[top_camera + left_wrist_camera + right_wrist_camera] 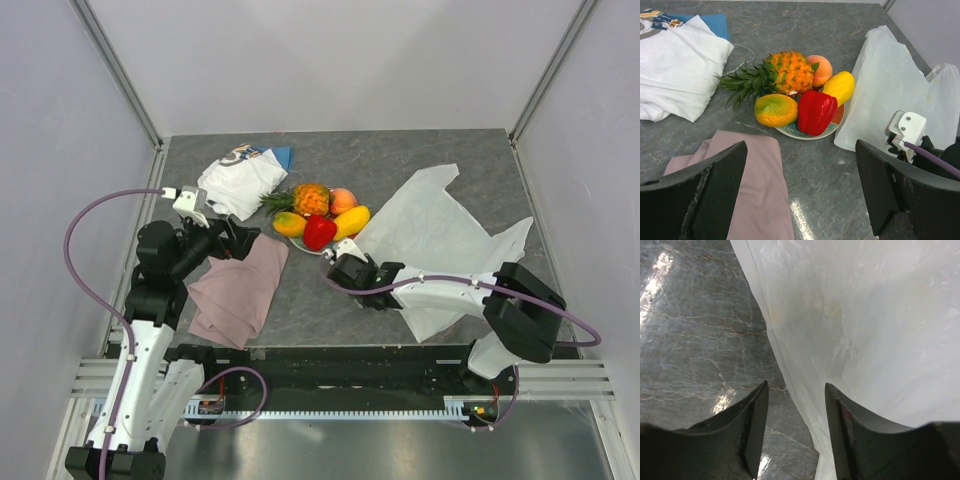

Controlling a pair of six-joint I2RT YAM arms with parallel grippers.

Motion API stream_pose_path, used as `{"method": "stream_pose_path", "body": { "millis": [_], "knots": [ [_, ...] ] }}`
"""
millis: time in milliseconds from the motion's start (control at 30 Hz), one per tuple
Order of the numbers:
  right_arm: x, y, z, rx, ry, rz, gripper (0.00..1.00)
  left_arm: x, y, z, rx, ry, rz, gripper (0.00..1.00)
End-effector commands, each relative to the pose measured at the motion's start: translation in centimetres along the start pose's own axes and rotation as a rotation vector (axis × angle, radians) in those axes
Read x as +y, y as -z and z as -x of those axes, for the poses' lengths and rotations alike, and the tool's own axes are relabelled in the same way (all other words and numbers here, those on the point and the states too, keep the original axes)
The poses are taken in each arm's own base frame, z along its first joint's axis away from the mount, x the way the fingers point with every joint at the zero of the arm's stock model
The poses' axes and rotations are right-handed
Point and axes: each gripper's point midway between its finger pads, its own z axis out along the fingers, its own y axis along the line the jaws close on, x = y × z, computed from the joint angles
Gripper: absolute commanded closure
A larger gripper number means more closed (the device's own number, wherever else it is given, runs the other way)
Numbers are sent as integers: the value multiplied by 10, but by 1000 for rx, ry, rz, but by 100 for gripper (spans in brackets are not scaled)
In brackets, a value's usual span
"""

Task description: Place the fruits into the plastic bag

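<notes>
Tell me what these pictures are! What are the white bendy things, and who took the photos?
Those are two robot arms, each ending in a two-finger pincher called a gripper. One picture comes from a camera high above the table. The other two come from small cameras on the arms' wrists, so the dark shapes at the bottom are the robot's own fingers.

On the table sits a plate of toy fruits: a pineapple, a peach, two mangoes and a red pepper. Nearby lie a thin plastic bag, a pink cloth and a white folded cloth.

The left gripper is open, facing the fruits. The right gripper is open over the bag's edge. Neither holds anything.
</notes>
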Motion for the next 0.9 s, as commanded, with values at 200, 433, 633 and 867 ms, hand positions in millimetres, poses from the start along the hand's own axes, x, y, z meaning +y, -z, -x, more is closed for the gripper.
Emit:
{"method": "stream_pose_path", "body": {
  "millis": [200, 433, 633, 867],
  "knots": [
    [-3, -13, -12, 48, -91, 39, 63, -21, 3, -8, 9, 59, -98, 10],
    [-9, -1, 1, 15, -128, 66, 99, -37, 3, -7, 21, 147, -157, 10],
    [-31, 59, 61, -156, -198, 99, 100, -53, 1, -12, 35, 274, -226, 12],
    [-28, 112, 110, -325, -310, 214, 100, -84, -14, -19, 42, 424, -380, 11]
  ]
}}
